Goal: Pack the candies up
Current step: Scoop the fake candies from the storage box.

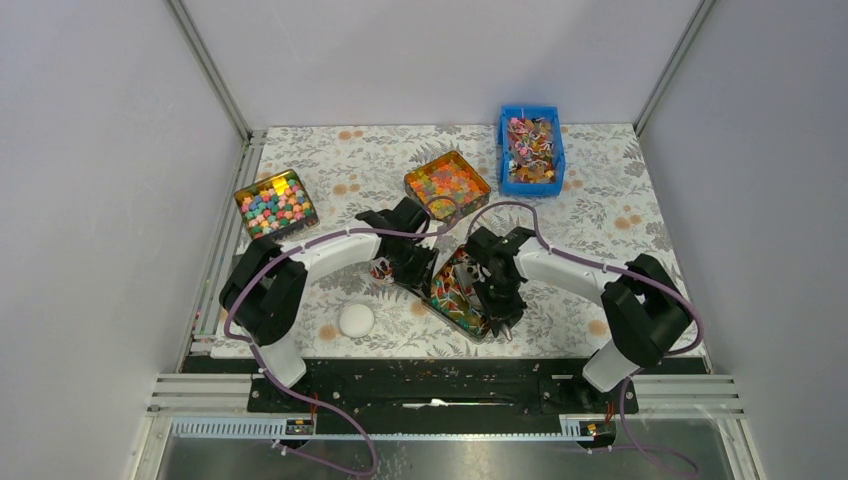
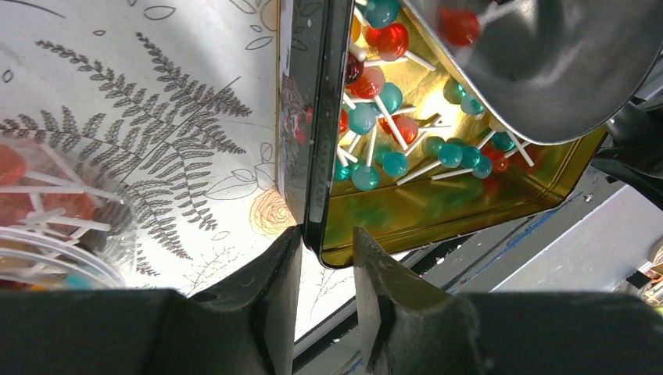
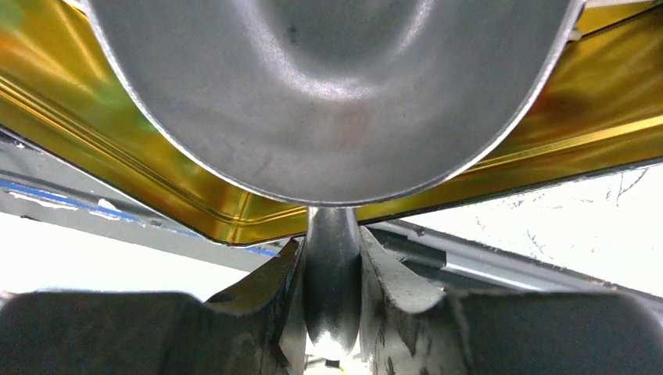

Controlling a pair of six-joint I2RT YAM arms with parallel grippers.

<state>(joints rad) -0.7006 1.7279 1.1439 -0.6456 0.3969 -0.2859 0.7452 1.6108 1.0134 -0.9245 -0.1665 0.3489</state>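
Note:
The candies are small red and teal sweets with thin white ends, lying in a gold tin at the table's middle. My left gripper stands astride the tin's near wall. One finger touches the outside and a small gap shows on the inside, so it is open. My right gripper is shut on the handle of a metal scoop. The scoop's bowl hangs over the tin with a red candy in it. Both grippers crowd the tin.
A clear tub of candies stands just left of the tin. At the back are a blue bin of candies, a tin of orange-yellow pieces and a tin of cube sweets. A white round lid lies near the front.

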